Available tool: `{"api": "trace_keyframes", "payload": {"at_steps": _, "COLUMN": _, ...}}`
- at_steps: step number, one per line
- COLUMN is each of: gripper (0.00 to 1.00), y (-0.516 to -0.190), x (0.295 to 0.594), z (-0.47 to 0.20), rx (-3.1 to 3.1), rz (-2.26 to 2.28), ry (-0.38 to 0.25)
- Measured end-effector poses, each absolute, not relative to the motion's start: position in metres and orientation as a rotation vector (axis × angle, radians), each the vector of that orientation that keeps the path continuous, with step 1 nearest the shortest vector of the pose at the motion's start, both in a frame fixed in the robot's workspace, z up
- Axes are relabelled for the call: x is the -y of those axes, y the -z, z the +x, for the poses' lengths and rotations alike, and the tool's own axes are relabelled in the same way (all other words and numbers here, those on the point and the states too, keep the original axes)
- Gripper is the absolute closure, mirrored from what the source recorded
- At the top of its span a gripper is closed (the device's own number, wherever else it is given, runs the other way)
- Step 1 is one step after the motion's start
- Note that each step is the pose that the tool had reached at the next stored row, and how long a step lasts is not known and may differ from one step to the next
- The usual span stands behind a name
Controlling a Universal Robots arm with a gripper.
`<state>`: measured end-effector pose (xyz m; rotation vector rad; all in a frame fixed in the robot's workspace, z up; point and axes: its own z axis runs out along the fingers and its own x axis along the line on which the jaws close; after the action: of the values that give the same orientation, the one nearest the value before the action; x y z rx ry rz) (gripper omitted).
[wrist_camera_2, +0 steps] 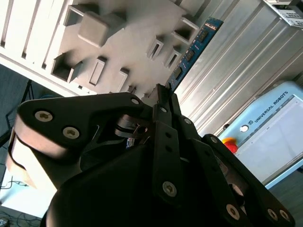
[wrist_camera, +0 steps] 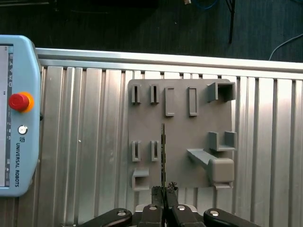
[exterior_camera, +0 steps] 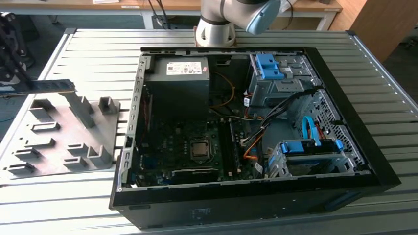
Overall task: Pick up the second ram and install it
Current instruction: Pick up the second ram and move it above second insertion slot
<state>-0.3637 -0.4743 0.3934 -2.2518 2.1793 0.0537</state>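
The second ram [exterior_camera: 51, 86] is a narrow blue-green strip held level above the grey holder plate [exterior_camera: 58, 142] at the exterior view's left. My gripper [exterior_camera: 14, 87] is shut on it near its middle. In the second wrist view the ram [wrist_camera_2: 194, 49] sticks out past the black fingers [wrist_camera_2: 163, 101], with its row of dark chips showing. In the first wrist view I see the ram [wrist_camera: 163, 151] edge-on over the plate [wrist_camera: 182, 137], pinched at the gripper [wrist_camera: 164, 190]. The open computer case [exterior_camera: 140, 147] lies to the right, with long black memory slots [exterior_camera: 232, 142] beside the processor socket [exterior_camera: 198, 147].
The holder plate carries several empty slots and raised blocks [wrist_camera: 220, 168]. A teach pendant [wrist_camera: 16, 118] with a red stop button lies on the ribbed metal table [wrist_camera: 85, 156] beside the plate. Inside the case are cables, a power supply [exterior_camera: 176, 83] and blue drive brackets [exterior_camera: 269, 66].
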Motion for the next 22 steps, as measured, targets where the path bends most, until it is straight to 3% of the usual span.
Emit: {"api": "trace_keyframes", "payload": {"at_steps": 22, "gripper": 0.86, "y": -0.393, "x": 0.474, "z": -0.297, "rx": -2.18, "rz": -2.253, "ry": -0.056}}
